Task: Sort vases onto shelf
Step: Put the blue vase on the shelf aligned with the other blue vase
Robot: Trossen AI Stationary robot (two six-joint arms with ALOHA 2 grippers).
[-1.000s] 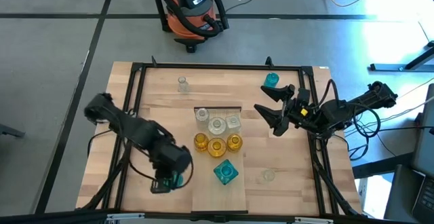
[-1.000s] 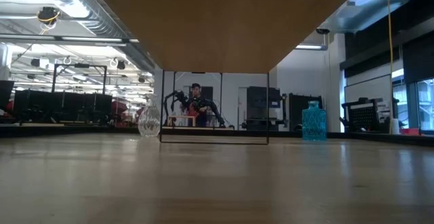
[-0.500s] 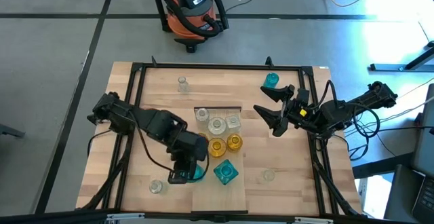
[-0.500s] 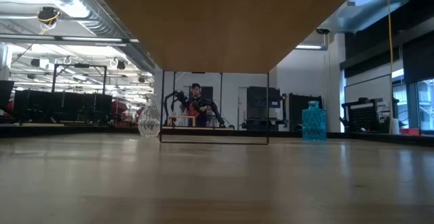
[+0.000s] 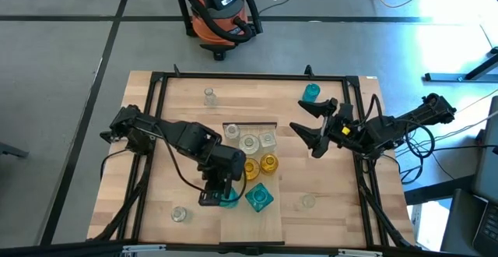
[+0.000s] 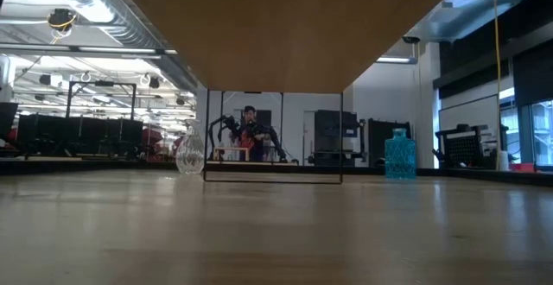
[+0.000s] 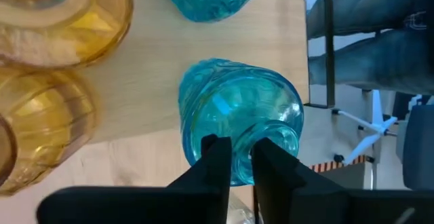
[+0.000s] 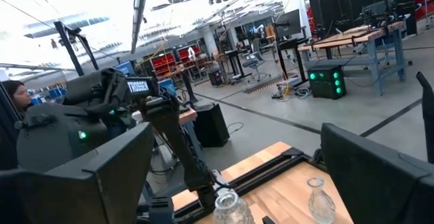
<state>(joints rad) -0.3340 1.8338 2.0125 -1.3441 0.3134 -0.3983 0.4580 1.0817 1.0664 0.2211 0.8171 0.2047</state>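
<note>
The left end effector (image 5: 217, 195) is gripping a teal vase (image 7: 241, 119) by its neck, fingers (image 7: 215, 159) closed on it, holding it over the left edge of the shelf (image 5: 268, 220), beside the square teal vase (image 5: 259, 198) and just in front of the amber vases (image 5: 250, 168). The right end effector (image 5: 309, 136) is hovering with fingers spread wide, right of the shelf. Bare surface (image 5: 334, 198) is lying open on the shelf's right, where one clear vase (image 5: 309, 202) is standing.

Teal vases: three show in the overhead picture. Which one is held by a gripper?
The round teal vase at the shelf's left edge, pinched by the left gripper. The square teal vase stands free beside it; the third teal vase stands far off.
</note>
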